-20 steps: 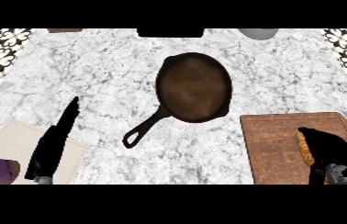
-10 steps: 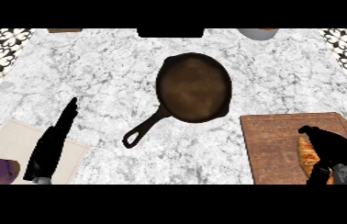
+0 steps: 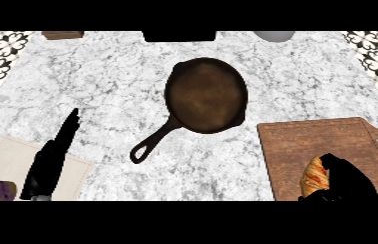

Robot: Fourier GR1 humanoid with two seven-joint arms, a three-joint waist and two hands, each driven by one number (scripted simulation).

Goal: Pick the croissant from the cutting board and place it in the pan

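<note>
Black fingers of the right hand [image 3: 345, 180] were found curled against the right flank of the croissant [image 3: 313, 176], with a dark tip wrapped beneath its near end. They were closed on the pastry. The separate fingers could not be told apart within the dark mass.

The croissant lay on the cutting board [image 3: 317, 140], at its near edge, immediately left of those fingers and in contact with them. Its golden, ridged left side remained exposed. The brown wooden board extended ahead of the fingers and to their left.

The pan [image 3: 205, 95], dark and round, sat on the marble desk [image 3: 111, 78] ahead of the fingers and to their left, apart from the board. Nothing lay in it. Its handle [image 3: 153, 145] ran back and leftward.

Well to the left of the fingers, the left hand [image 3: 52, 160] rested at the lower edge with fingers straight, together and pointing ahead, holding nothing. It lay over a pale cloth [image 3: 15, 160], with a purple object [image 3: 5, 190] at the corner beside it.

Farthest ahead of the fingers, along the desk's far edge, stood a grey bowl [image 3: 275, 36], a dark block [image 3: 179, 36] and a small brown block [image 3: 63, 35].
</note>
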